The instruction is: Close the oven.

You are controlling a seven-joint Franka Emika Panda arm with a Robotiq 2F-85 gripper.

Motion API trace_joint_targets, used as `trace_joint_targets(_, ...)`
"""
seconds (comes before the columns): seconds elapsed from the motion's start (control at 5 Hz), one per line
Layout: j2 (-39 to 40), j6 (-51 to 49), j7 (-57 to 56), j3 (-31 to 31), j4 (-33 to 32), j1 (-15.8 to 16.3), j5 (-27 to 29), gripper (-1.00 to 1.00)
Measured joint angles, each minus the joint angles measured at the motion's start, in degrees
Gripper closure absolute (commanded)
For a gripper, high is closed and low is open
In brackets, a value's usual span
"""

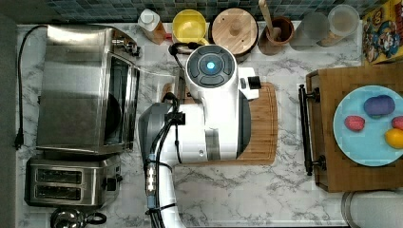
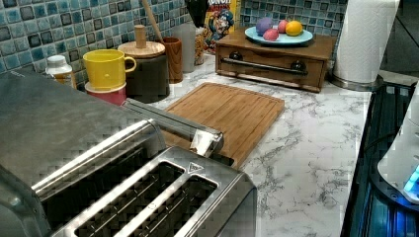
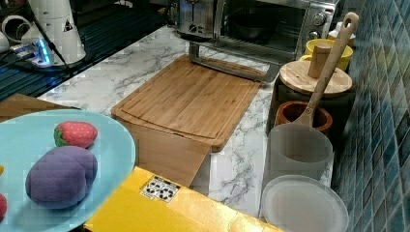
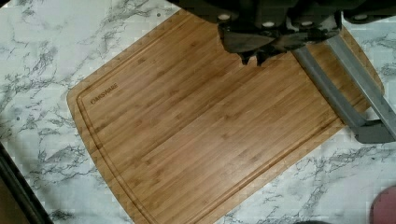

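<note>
White-veined marble worktop (image 1: 285, 190), blue mosaic tile wall behind. Bamboo cutting board (image 4: 210, 135) at centre. Oven (image 1: 81, 85) at the top view's left, door dropped open, bar handle (image 3: 232, 65) lying over board edge. Toaster (image 1: 66, 183) beside it. Arm (image 1: 209, 114) hanging above board; pincer (image 4: 252, 58) pointing down, tips nearly together, holding nothing.

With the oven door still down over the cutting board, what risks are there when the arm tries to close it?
1. The oven door handle lies low over the cutting board, so a gripper reaching under it may scrape the board.
2. The yellow mug and the wooden-lidded canister stand close beside the door, so a wide swing may knock them.
3. A dark pan sits inside; a hard slam may jolt it.
</note>
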Motion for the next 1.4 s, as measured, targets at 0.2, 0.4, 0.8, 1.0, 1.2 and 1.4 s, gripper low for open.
trace_joint_targets(0.2, 0.07, -0.01, 0.0, 0.08, -0.17, -0.01, -0.15, 1.0)
trace_joint_targets(0.4, 0.1, -0.01, -0.03, 0.23, -0.56, 0.0, -0.03, 1.0)
trace_joint_targets(0.8, -5.17, 20.46, -9.0, -0.63, -11.69, -0.08, 8.26, 1.0)
trace_joint_targets(1.0, -8.39, 21.42, -20.56, -0.88, -17.51, -1.07, 17.11, 1.0)
trace_joint_targets(1.2, -9.18, 25.98, -32.66, -2.24, -22.1, -1.14, 25.26, 1.0)
trace_joint_targets(1.4, -9.32, 32.21, -42.76, -3.11, -26.91, -1.83, 29.69, 1.0)
